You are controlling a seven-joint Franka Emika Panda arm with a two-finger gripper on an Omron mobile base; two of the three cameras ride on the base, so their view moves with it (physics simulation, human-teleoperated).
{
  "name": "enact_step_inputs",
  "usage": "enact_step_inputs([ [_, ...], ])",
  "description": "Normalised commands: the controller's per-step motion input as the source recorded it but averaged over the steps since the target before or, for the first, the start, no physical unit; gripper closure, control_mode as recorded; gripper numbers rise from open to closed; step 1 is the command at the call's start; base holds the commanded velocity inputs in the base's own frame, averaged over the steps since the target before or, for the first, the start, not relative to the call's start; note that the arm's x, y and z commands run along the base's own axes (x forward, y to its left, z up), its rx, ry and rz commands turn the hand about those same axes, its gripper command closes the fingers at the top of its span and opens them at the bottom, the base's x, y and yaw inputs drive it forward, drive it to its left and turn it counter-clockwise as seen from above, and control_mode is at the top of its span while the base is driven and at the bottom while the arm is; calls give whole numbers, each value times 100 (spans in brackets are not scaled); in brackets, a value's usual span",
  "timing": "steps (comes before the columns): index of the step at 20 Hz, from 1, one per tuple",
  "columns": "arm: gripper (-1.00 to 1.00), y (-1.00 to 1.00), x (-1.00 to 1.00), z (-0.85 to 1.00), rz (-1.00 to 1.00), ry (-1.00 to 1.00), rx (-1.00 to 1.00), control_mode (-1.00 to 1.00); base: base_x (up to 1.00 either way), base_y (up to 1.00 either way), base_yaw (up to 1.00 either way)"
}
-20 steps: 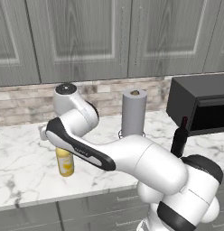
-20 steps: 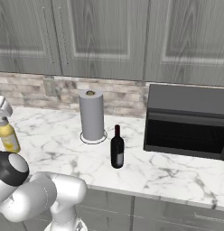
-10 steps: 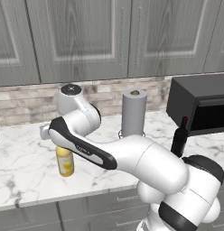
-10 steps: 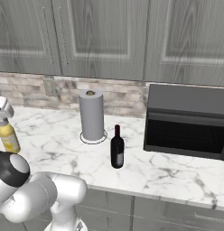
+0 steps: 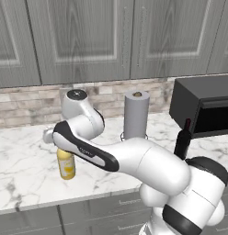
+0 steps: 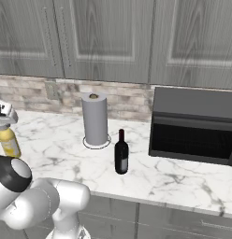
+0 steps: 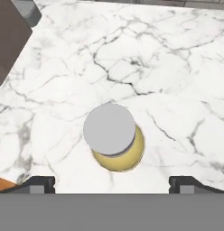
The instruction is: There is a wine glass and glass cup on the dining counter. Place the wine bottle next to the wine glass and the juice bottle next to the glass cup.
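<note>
From my hand view the juice bottle (image 7: 113,137) stands upright on the marble surface (image 7: 177,67), its grey cap facing me just below centre, at about 12 o'clock from the claw (image 7: 112,182). The claw is released, tips spread wide on either side with nothing between them. I judge a straight descent along the bottle's vertical axis should bracket the cap.
</note>
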Motion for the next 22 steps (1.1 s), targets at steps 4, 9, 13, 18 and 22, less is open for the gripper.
enact_step_inputs([
  [4,-100,0,19,-3,4,1,0,-100,0,0,0],
  [9,-100,1,23,0,2,5,0,-100,0,0,0],
  [13,-100,11,17,-8,0,6,0,-100,0,0,0],
  [18,-100,20,13,-14,0,4,0,-100,0,0,0],
  [22,-100,20,8,-15,0,1,0,-100,0,0,0],
])
